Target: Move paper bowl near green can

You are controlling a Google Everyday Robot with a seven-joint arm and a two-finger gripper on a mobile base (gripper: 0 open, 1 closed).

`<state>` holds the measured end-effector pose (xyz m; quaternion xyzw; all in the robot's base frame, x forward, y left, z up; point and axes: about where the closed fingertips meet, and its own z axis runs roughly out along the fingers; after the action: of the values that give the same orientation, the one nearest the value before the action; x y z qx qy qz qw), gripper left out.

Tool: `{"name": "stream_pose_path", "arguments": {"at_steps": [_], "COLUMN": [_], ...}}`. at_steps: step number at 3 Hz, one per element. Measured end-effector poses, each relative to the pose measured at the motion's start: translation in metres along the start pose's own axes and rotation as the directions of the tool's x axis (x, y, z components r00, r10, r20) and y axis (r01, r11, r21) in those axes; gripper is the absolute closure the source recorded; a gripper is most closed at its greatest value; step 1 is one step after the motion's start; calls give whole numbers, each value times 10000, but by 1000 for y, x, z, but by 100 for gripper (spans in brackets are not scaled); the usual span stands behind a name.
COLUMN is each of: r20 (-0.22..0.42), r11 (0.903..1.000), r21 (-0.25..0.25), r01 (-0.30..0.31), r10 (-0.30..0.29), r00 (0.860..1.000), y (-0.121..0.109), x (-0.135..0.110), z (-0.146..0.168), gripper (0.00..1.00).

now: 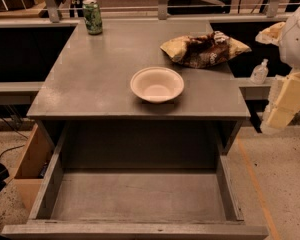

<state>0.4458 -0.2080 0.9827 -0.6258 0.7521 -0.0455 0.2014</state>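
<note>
Grey counter carries paper bowl near front, green can far-left corner; end effector hangs off right, fully open.

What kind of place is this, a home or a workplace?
Probably an office or lab workspace: a grey table with an open drawer, desks on both sides, a metal rail behind. The gripper hangs at the right edge, apart from the paper bowl and green can.
</note>
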Motion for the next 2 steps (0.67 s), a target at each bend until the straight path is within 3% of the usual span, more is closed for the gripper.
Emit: {"name": "stream_pose_path", "arguments": {"at_steps": [1, 2], "r20": [1196, 2132], "r11": [9913, 9631], "r21": [314, 460], "r01": [1277, 2652], "r10": [-1306, -2688], "r00": [9842, 9393], "y": [-7, -9], "x": [-16, -35], "z": [21, 41], "gripper": [0, 0]}}
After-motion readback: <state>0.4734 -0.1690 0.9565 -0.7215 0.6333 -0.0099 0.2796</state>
